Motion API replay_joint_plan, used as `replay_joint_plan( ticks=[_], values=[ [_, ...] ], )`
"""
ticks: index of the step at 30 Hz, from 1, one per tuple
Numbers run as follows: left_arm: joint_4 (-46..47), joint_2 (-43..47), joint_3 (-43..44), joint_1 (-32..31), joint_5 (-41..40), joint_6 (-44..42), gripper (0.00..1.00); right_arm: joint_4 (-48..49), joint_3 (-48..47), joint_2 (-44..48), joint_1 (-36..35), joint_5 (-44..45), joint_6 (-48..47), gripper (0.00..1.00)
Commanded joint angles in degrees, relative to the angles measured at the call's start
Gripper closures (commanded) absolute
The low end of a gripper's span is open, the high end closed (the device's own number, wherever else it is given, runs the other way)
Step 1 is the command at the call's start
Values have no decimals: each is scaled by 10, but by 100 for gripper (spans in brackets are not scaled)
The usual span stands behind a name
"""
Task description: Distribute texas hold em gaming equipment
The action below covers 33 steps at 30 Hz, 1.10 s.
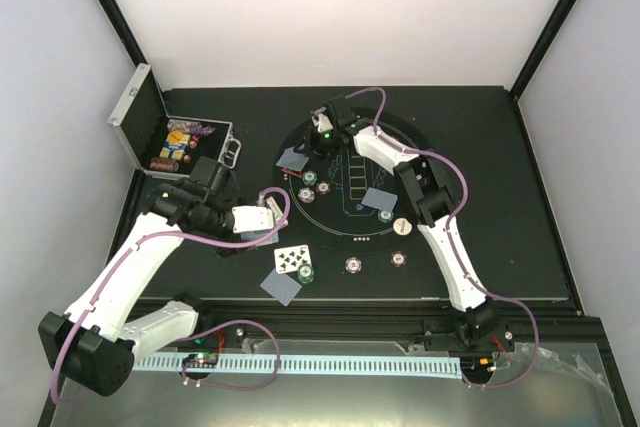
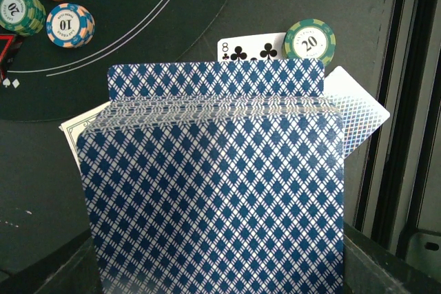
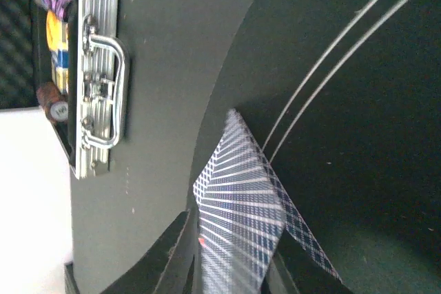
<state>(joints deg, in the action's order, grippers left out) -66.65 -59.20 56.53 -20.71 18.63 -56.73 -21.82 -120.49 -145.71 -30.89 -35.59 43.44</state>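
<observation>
The left hand (image 1: 264,218) was clenched on a stack of blue-checked playing cards (image 2: 213,197). Another blue-checked card (image 3: 238,197) sat inside the right hand (image 3: 231,268); held or let go could not be told.

Blue-diamond deck (image 2: 213,191) is upright, slightly fanned. Behind it a face-up eight of clubs (image 2: 251,49) lies flat, green 20 chip (image 2: 310,40) just beside. More chips (image 1: 352,265) and face-down cards (image 1: 380,200) are scattered about.

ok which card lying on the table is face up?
The eight of clubs, next to the green 20 chip; the other cards lying there show their blue patterned backs.
</observation>
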Motion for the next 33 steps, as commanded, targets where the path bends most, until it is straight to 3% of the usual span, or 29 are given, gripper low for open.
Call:
replay_joint_plan(
  ticks=[1,4,11,14,19,26,33],
  values=[
    [-11,8,3,1,8,0,99,-47,-22,22,7,35,-26,68],
    [-11,8,2,1,10,1,99,-57,-4,43,12,47,-39,62],
    [-10,11,5,1,11,2,99,-89,60,123,23,80,-77,60],
    [-9,7,5,1,12,5,99,-73,115,183,23,80,-82,52],
    [-1,4,4,1,15,7,99,100,342,323,13,3,-10,39],
    [-2,-8,18,1,32,10,98,275,601,504,-67,-24,81,23],
    [-5,-16,27,1,35,12,98,381,709,585,-179,13,147,16]
  ],
)
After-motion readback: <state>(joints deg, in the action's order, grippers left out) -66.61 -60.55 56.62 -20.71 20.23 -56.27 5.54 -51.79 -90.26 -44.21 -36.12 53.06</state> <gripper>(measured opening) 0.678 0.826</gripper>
